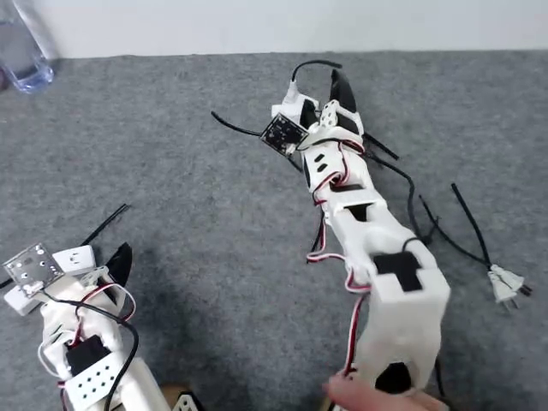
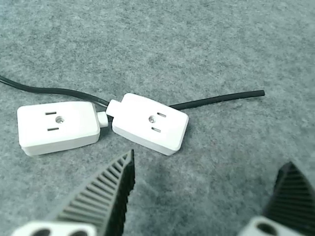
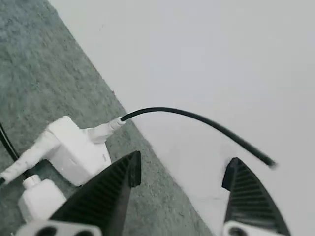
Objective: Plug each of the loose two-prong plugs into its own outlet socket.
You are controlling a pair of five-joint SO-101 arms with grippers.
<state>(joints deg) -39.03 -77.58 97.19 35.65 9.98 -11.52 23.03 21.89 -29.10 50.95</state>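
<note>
High view, right edge: a loose two-prong plug point(image 1: 505, 287) lies on the grey mat point(image 1: 205, 257). Left wrist view, mid-frame: slot faces of one outlet socket point(image 2: 150, 123) and its twin point(image 2: 56, 128), with the left gripper point(image 2: 210, 164) wide open and empty below them. The right gripper point(image 3: 184, 162) gapes empty beside a corded white block point(image 3: 78, 150)

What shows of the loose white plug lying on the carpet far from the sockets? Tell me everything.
The loose plug is small and white, plastic by its look, its prongs pointing toward the lower right of the high view. A thin black cord runs from its back across the grey carpet. It lies flat, unplugged, apart from the right arm, with nothing gripping it.
</note>
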